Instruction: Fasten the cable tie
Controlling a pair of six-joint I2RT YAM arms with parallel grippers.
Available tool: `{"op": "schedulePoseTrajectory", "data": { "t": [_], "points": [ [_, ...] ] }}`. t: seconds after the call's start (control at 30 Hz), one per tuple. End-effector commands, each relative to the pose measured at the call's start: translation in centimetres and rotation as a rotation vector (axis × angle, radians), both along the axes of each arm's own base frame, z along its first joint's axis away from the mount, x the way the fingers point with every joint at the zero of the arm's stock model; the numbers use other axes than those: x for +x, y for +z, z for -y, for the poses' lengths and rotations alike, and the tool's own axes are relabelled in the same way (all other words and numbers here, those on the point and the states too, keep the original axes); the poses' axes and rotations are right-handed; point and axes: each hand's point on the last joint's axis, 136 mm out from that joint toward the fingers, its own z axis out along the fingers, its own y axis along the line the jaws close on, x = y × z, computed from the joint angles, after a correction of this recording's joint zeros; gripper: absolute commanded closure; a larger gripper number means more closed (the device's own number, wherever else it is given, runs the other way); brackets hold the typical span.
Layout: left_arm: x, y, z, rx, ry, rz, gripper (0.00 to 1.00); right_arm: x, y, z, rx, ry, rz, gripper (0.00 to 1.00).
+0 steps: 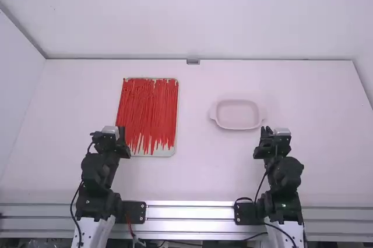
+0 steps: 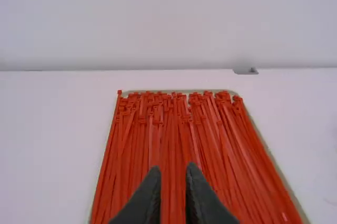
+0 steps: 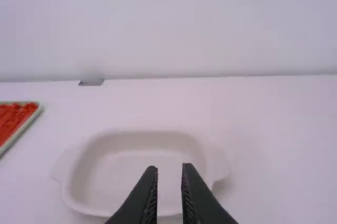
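Above the table, the left gripper and right gripper are hanging nearly closed, empty. The left should be opening, then isolating one edge strand among the cable ties.

Cable ties lie on tray, left of dish.

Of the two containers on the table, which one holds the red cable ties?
The flat rectangular tray ahead of the left hand holds the cable ties; the white handled dish is empty.

Right pincer, seemingly closed, sits near a white dish.
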Motion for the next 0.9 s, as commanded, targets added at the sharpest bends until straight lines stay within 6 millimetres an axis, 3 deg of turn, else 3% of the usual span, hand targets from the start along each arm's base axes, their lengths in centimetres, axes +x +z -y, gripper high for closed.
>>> {"op": "schedulePoseTrajectory", "data": {
  "t": [0.0, 0.27, 0.57, 0.73, 0.87],
  "points": [
    [0.2, 1.8, 0.7, -0.018, -0.035, 0.019, 0.83, 0.2, 2.2, -0.7, 0.055, 0.037, 0.02, 0.83],
    [1.2, 3.6, 1.9, -0.069, -0.096, -0.026, 0.69, 1.3, 3.1, -2.9, 0.112, 0.162, -0.065, 0.69],
    [2.4, 2.6, 1.5, -0.099, -0.053, -0.19, 0.53, 2.3, 3.4, -4.9, 0.151, 0.265, -0.175, 0.53],
    [3.4, 2.4, 1.1, -0.091, -0.024, -0.274, 0.42, 3.0, 4.2, -4.7, 0.153, 0.208, -0.258, 0.42],
    [4.2, 3.3, 0.8, -0.096, 0.002, -0.32, 0.35, 3.6, 5.5, -3.2, 0.105, 0.072, -0.307, 0.35]
  ]
}}
